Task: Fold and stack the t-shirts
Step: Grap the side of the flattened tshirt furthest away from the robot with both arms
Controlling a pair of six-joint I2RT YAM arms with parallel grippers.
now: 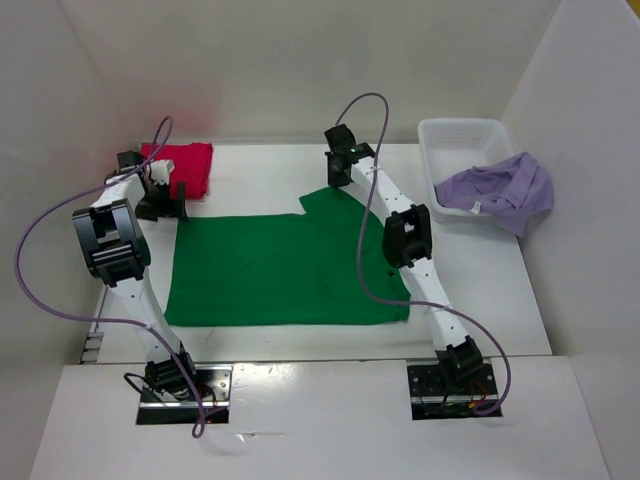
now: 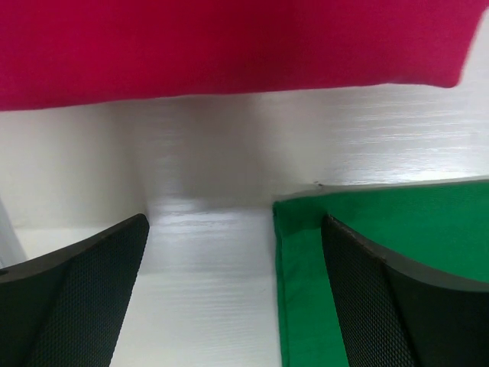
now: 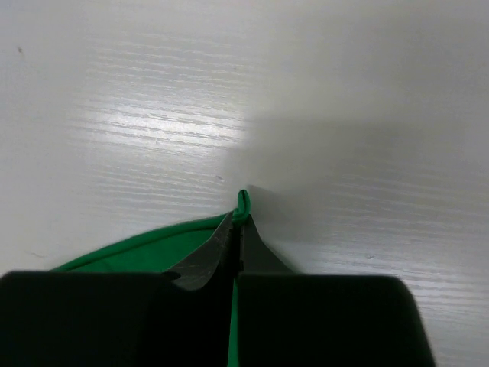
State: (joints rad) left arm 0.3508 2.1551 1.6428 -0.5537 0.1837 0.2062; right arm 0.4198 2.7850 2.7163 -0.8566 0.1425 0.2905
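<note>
Pinching green t-shirt (image 1: pixel 280 270) edge, right gripper (image 3: pixel 238 220) clamped, left gripper (image 2: pixel 235 223) spread wide

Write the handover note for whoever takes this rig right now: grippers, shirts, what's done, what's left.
The left gripper is open and holds nothing, poised at the far-left corner of the green shirt.
The right gripper is shut on the green shirt's far edge.
The green shirt lies spread flat on the table, unfolded.
The red shirt is folded at the far left.
The purple shirt is crumpled over the rim of the white basket.
Done: red folded. Left: fold green and purple, then stack all three.
</note>
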